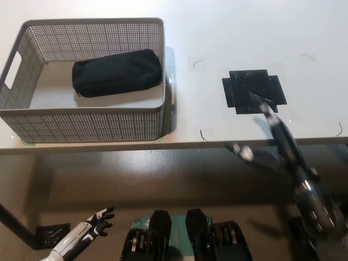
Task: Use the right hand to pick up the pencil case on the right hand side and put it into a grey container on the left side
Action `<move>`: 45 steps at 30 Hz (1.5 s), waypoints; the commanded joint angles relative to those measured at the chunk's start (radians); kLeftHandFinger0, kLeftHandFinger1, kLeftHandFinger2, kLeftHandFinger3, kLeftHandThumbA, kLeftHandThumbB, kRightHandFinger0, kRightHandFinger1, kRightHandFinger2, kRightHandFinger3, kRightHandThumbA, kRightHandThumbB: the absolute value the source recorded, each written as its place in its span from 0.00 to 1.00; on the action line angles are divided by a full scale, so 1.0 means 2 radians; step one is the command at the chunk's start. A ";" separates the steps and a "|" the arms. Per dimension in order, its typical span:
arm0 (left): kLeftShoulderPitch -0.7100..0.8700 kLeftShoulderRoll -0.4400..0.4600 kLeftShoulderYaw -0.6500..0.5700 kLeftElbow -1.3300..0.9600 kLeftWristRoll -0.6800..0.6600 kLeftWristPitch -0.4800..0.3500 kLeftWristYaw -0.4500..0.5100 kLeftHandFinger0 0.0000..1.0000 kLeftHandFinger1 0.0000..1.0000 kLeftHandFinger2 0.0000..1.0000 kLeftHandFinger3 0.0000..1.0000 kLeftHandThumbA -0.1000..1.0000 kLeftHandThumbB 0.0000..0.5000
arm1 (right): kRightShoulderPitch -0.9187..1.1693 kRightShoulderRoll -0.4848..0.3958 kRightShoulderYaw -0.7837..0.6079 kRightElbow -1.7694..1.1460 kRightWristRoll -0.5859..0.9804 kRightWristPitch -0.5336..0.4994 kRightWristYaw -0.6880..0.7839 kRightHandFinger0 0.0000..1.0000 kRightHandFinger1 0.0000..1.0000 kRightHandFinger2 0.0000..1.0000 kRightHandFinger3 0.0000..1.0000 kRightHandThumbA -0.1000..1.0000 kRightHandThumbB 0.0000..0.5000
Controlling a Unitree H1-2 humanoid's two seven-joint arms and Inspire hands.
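Note:
The black pencil case (118,73) lies on the floor of the grey mesh container (87,123) at the table's left. My black right hand (274,138) is blurred at the table's front edge on the right, far from the container, fingers spread and holding nothing. The white left hand (89,230) rests low at the bottom left below the table, fingers apart and empty.
A black taped patch (253,90) marks the white table (217,32) on the right. A few small dark marks lie near it. The table's front edge runs across the middle of the picture, with the floor below.

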 commanded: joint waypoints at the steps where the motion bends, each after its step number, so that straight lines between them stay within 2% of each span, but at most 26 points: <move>1: 0.003 0.012 0.013 -0.002 0.004 -0.025 0.019 0.86 0.90 1.00 1.00 1.00 0.56 | 0.079 -0.026 -0.068 -0.071 0.177 -0.059 0.036 1.00 1.00 1.00 1.00 1.00 0.61; 4: 0.005 0.010 0.015 0.003 0.001 -0.023 0.020 0.87 0.91 1.00 1.00 1.00 0.53 | 0.094 -0.029 -0.070 -0.025 0.184 -0.082 0.049 1.00 1.00 1.00 1.00 1.00 0.53; 8: 0.006 0.009 0.021 0.005 -0.006 -0.023 0.022 0.87 0.90 1.00 1.00 1.00 0.54 | 0.110 -0.025 -0.082 0.038 0.194 -0.094 0.058 1.00 1.00 1.00 1.00 1.00 0.58; 12: 0.006 0.008 0.025 0.002 -0.008 -0.019 0.023 0.88 0.91 1.00 1.00 1.00 0.55 | 0.106 -0.026 -0.090 0.104 0.199 -0.112 0.071 1.00 1.00 1.00 1.00 1.00 0.53; 13: 0.006 0.008 0.027 0.003 -0.008 -0.020 0.025 0.87 0.91 1.00 1.00 1.00 0.58 | 0.098 -0.026 -0.093 0.137 0.199 -0.119 0.076 1.00 1.00 1.00 1.00 1.00 0.54; 16: 0.008 0.006 0.033 0.004 -0.011 -0.022 0.026 0.86 0.91 1.00 1.00 1.00 0.60 | 0.082 -0.028 -0.097 0.189 0.205 -0.130 0.093 1.00 1.00 1.00 1.00 1.00 0.54; 18: 0.011 0.005 0.039 0.001 -0.014 -0.019 0.027 0.86 0.93 1.00 1.00 1.00 0.66 | 0.069 -0.026 -0.100 0.216 0.215 -0.132 0.109 1.00 1.00 1.00 1.00 1.00 0.53; 20: 0.017 0.003 0.044 -0.003 -0.013 -0.020 0.032 0.86 0.94 1.00 1.00 1.00 0.72 | 0.065 -0.025 -0.102 0.222 0.224 -0.127 0.122 1.00 1.00 1.00 1.00 1.00 0.47; 22: 0.022 0.002 0.048 -0.008 -0.012 -0.018 0.035 0.88 0.97 1.00 1.00 1.00 0.77 | 0.062 -0.023 -0.105 0.232 0.228 -0.127 0.126 1.00 1.00 1.00 1.00 1.00 0.52; 25: 0.020 -0.002 0.053 -0.007 -0.014 -0.018 0.034 0.96 1.00 1.00 1.00 1.00 0.81 | 0.053 -0.025 -0.107 0.251 0.231 -0.129 0.133 1.00 1.00 1.00 1.00 1.00 0.55; 27: 0.022 -0.004 0.057 -0.009 -0.015 -0.017 0.035 1.00 1.00 1.00 1.00 1.00 0.81 | 0.049 -0.025 -0.107 0.258 0.234 -0.132 0.140 1.00 1.00 1.00 1.00 1.00 0.52; 28: 0.022 -0.005 0.059 -0.009 -0.014 -0.019 0.036 1.00 1.00 1.00 1.00 1.00 0.78 | 0.048 -0.025 -0.106 0.262 0.232 -0.133 0.141 1.00 1.00 1.00 1.00 1.00 0.55; 32: 0.021 -0.005 0.061 -0.011 -0.014 -0.020 0.036 1.00 1.00 1.00 1.00 1.00 0.80 | 0.044 -0.025 -0.104 0.268 0.234 -0.132 0.143 1.00 1.00 1.00 1.00 1.00 0.58; 39: 0.022 -0.004 0.059 -0.019 -0.004 -0.012 0.044 1.00 1.00 1.00 1.00 1.00 0.79 | 0.040 -0.024 -0.102 0.273 0.232 -0.136 0.142 1.00 1.00 1.00 1.00 1.00 0.54; 40: 0.023 -0.003 0.058 -0.022 -0.001 -0.009 0.045 1.00 1.00 1.00 1.00 1.00 0.81 | 0.039 -0.024 -0.101 0.273 0.230 -0.136 0.141 1.00 1.00 1.00 1.00 1.00 0.53; 45: 0.016 -0.005 0.057 -0.022 -0.002 -0.006 0.045 1.00 1.00 1.00 1.00 1.00 0.81 | 0.033 -0.030 -0.099 0.272 0.222 -0.134 0.135 1.00 1.00 1.00 1.00 1.00 0.58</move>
